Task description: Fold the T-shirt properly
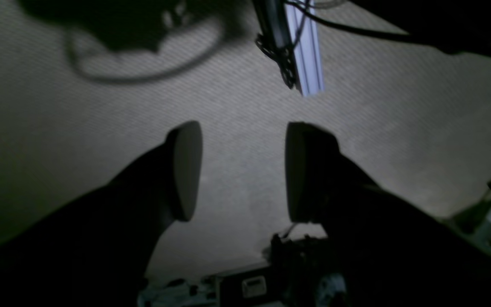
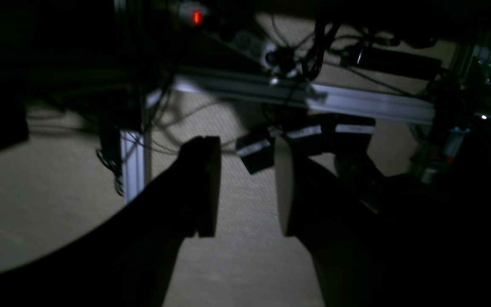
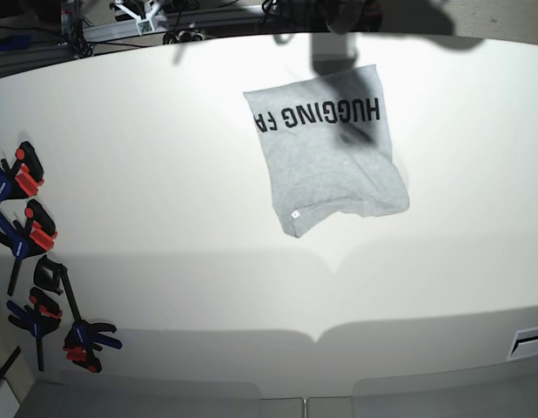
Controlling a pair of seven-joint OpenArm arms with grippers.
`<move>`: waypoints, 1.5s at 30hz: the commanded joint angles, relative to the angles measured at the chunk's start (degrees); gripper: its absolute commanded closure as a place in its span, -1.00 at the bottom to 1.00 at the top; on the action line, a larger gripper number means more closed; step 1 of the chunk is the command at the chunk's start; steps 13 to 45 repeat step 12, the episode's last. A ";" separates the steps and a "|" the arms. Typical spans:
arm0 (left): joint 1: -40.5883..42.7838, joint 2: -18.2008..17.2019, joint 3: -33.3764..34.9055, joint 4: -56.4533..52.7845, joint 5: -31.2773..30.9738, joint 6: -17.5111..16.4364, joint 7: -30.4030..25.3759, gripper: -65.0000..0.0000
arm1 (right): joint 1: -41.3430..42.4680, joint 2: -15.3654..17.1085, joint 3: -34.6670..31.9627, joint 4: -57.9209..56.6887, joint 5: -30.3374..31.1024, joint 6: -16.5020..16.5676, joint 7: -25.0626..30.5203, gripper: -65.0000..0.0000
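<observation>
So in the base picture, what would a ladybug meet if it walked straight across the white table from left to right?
The red and black clamps along the table's left side, then the grey T-shirt with black letters, then the small black-and-white thing at the right edge.

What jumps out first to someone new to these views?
The grey T-shirt, folded into a rough block on the white table in the base view, its black capitals upside down. Next, the red, black and blue clamps along that view's left side. In the dark right wrist view, a small red light glows at upper left.
</observation>
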 commanded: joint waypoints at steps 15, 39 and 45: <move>0.00 -0.98 0.02 1.92 -0.11 -0.09 0.63 0.11 | -0.17 0.33 0.02 0.02 1.46 0.04 -0.20 0.39; 0.00 -0.98 0.02 1.92 -0.11 -0.09 0.63 0.11 | -0.17 0.33 0.02 0.02 1.46 0.04 -0.20 0.39; 0.00 -0.98 0.02 1.92 -0.11 -0.09 0.63 0.11 | -0.17 0.33 0.02 0.02 1.46 0.04 -0.20 0.39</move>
